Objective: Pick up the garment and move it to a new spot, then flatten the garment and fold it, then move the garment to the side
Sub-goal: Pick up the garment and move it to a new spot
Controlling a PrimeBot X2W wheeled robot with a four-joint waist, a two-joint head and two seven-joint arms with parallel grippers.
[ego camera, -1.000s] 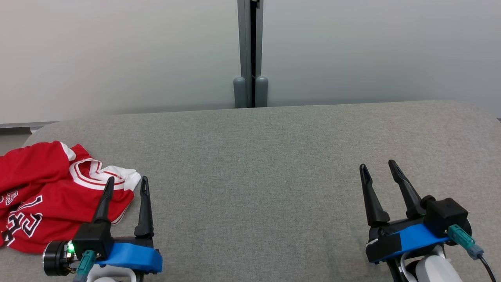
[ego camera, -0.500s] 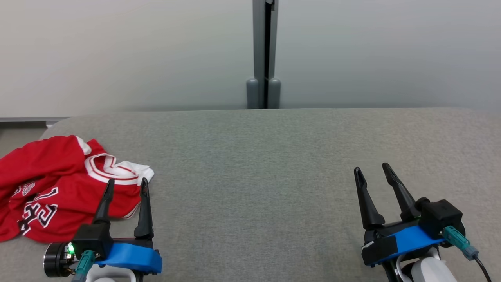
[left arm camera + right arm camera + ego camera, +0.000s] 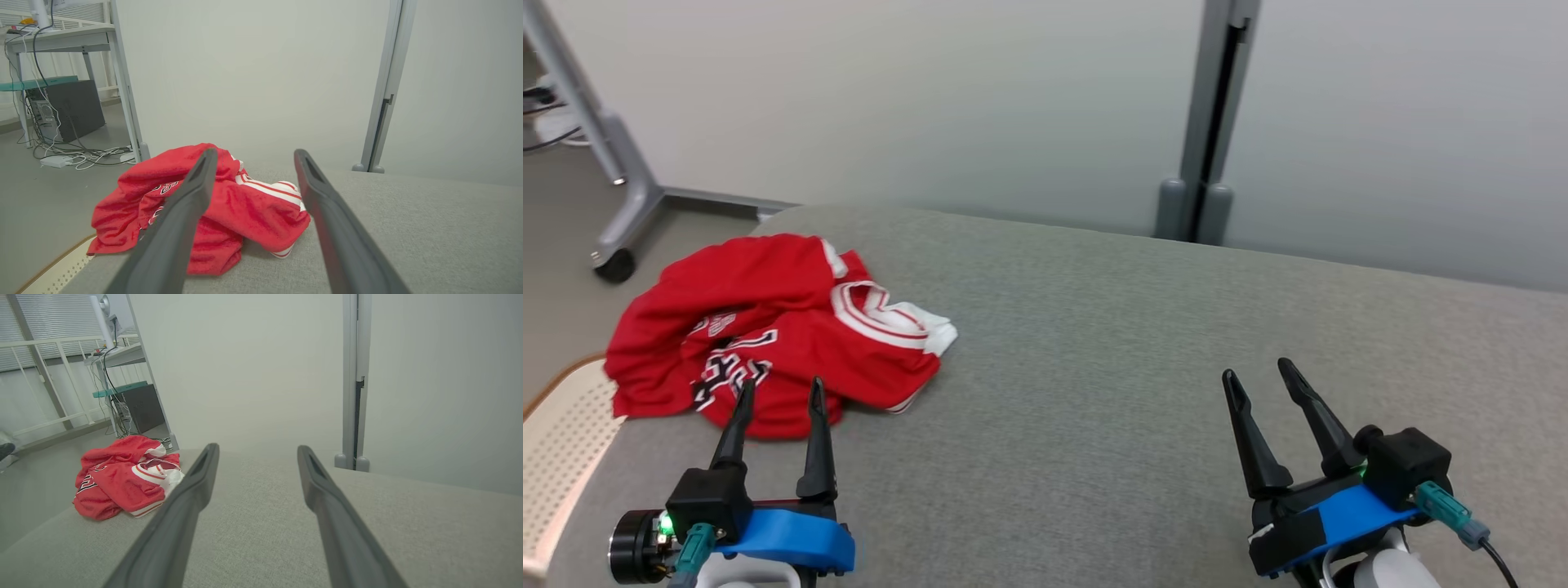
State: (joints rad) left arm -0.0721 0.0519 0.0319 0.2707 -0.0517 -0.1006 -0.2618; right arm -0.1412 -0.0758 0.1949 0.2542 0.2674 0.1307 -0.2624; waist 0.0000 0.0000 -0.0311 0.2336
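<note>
Evidently the pick-up step is in hand: the crumpled red-and-white jersey garment (image 3: 768, 327) is lying at the head view's left on the grey fabric tabletop (image 3: 1094, 343), while the left gripper (image 3: 780, 385) and right gripper (image 3: 1258, 369) are hovering with fingers spread wide, holding nothing. Next, the left one should be reaching forward to pinch the cloth.

The garment (image 3: 768, 327) is showing as soft, matt red cloth, crumpled, with white ribbed trim. The table (image 3: 1094, 367) is wearing a grey woven fabric, matt and slightly rough. The left gripper (image 3: 780, 388) and right gripper (image 3: 1258, 371) are showing dark, smooth, matt fingers (image 3: 179, 228) that are looking like plastic, on blue mounts (image 3: 784, 539) with a slight sheen. The wall (image 3: 931, 98) is looking smooth and matt. The post (image 3: 1213, 106) is looking like grey painted metal. The seat (image 3: 560, 441) is looking like cream perforated plastic.
</note>
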